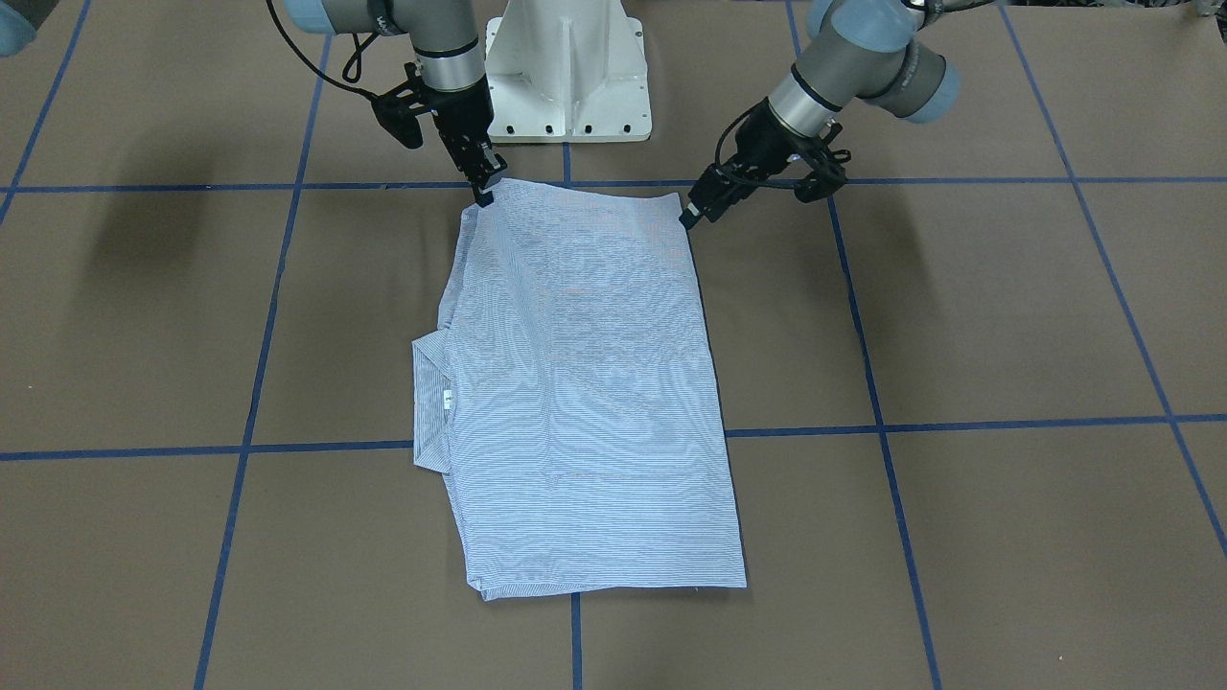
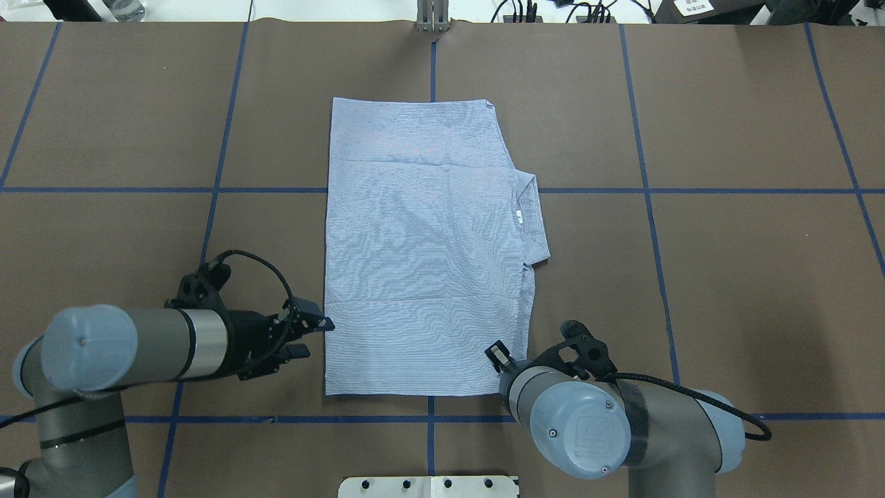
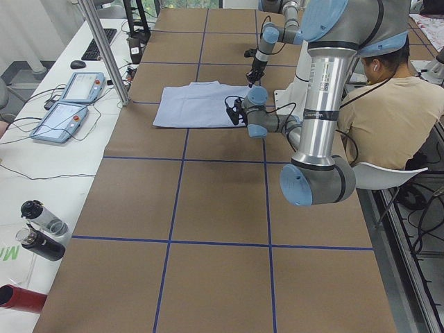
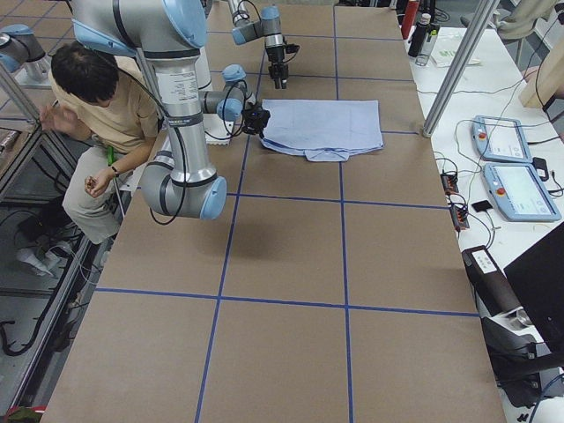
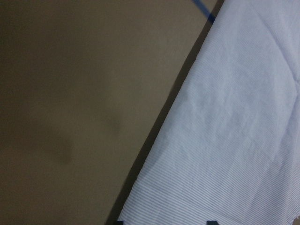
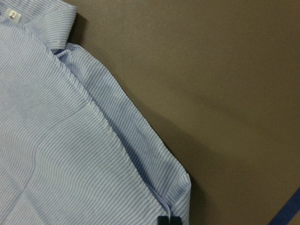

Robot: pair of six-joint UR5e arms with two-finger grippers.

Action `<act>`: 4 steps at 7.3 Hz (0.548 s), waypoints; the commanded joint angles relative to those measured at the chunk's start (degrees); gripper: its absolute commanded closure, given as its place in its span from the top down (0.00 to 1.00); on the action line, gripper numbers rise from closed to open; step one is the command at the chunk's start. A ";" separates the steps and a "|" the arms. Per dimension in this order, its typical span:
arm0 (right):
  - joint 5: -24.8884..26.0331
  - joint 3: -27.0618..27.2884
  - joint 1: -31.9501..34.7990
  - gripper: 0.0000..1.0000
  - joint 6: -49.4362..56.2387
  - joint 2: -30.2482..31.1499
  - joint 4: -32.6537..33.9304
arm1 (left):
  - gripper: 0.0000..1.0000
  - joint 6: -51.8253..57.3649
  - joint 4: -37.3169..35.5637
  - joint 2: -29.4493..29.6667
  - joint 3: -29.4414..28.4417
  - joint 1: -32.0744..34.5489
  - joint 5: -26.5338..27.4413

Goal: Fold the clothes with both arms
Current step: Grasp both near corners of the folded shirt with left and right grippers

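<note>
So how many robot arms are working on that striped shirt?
2. The left arm reaches the shirt from the overhead view's left; the right arm comes in at its lower right corner.

- One shirt [image 1: 594, 383] lay on the one bench [image 1: 959, 307]. It showed one collar [image 2: 536, 214] and one neck label [image 2: 517, 217].
- Two arms were counted: the left arm [image 2: 138, 342] and the right arm [image 2: 608, 422].
- Two hands were counted, one per arm: the left hand [image 2: 325, 323] and the right hand [image 1: 484, 192].
- One white pedestal base [image 1: 567, 67] stood between the arms.
- One person [image 3: 395, 111] sat beside the bench.
- Two control panels [image 3: 82, 87] lay on the one side desk [image 3: 28, 159].
- Two bottles [image 3: 43, 216] and one red cylinder [image 3: 17, 297] lay at that desk's near end.
</note>
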State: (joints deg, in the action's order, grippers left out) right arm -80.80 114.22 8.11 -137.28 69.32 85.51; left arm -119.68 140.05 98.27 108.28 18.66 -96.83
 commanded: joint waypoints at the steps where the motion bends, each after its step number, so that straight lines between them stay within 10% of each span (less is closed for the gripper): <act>1: -0.06 0.47 -0.03 0.00 0.00 0.20 0.00 | 0.66 -3.62 -0.12 -0.18 0.27 -6.17 4.02; 4: 0.03 0.47 -0.03 0.00 0.00 0.20 0.00 | 0.65 -3.63 -0.12 -0.27 -1.05 -6.71 5.08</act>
State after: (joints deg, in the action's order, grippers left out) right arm -80.78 114.67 8.09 -137.29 69.52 85.52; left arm -123.25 139.92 98.03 107.66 12.18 -91.96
